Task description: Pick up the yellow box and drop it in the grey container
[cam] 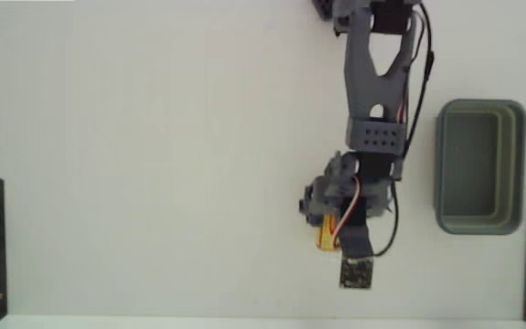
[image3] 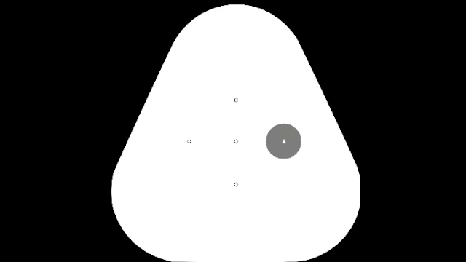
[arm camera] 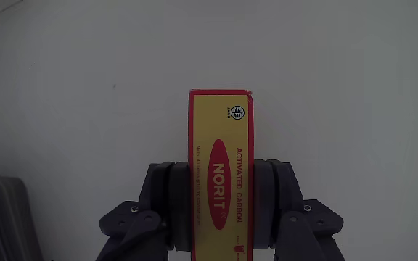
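1. Nearest the wrist camera, the gripper [arm camera: 220,206] has its two dark jaws pressed against the long sides of the yellow box [arm camera: 220,170], one on each side. The jaws stand narrow, closed on the carton with no gap showing. Clamping across the thin dimension suits a flat box: the pads get two parallel faces to bear on, so it should not twist.

2. The box juts forward past the fingertips, its red-edged end and red oval mark facing the camera. Only its rear part sits between the jaws. My guess is that the free end is left clear so the box can fall cleanly when the jaws part.

3. Beyond the box, the wrist view shows only the plain white table [arm camera: 85,87]. Whether the box is touching the table or lifted off it cannot be told from either view.

4. In the fixed view, the gripper [cam: 329,236] is low in the frame, with a sliver of the yellow box [cam: 325,237] peeping out beside the arm's wrist.

5. Farthest from the box, the grey container [cam: 478,217] sits well apart, to the right in the fixed view, open and empty. The carry across to it looks not yet done.
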{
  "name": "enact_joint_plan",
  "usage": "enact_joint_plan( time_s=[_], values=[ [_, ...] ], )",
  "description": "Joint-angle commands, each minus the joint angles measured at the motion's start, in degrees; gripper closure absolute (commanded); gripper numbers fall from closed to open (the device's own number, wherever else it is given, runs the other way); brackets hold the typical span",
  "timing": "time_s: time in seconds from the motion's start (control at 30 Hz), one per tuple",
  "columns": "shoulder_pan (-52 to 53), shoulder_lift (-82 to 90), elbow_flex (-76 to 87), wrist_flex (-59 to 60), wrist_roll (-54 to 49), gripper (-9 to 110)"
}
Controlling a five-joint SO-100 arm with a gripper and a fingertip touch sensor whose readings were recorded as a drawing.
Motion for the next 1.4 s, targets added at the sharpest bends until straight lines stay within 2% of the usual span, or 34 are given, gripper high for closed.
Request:
enact_joint_plan(
  time_s=[0.0, 0.47, 0.83, 1.37],
  values=[
    [0.5, 3.0, -6.5, 4.2, 0.2, 59],
    [0.5, -2.2, -30.4, 22.9, 0.2, 59],
    [0.5, -14.2, -63.1, 43.5, 0.2, 59],
    [-0.6, -13.0, -60.2, 41.8, 0.2, 59]
  ],
)
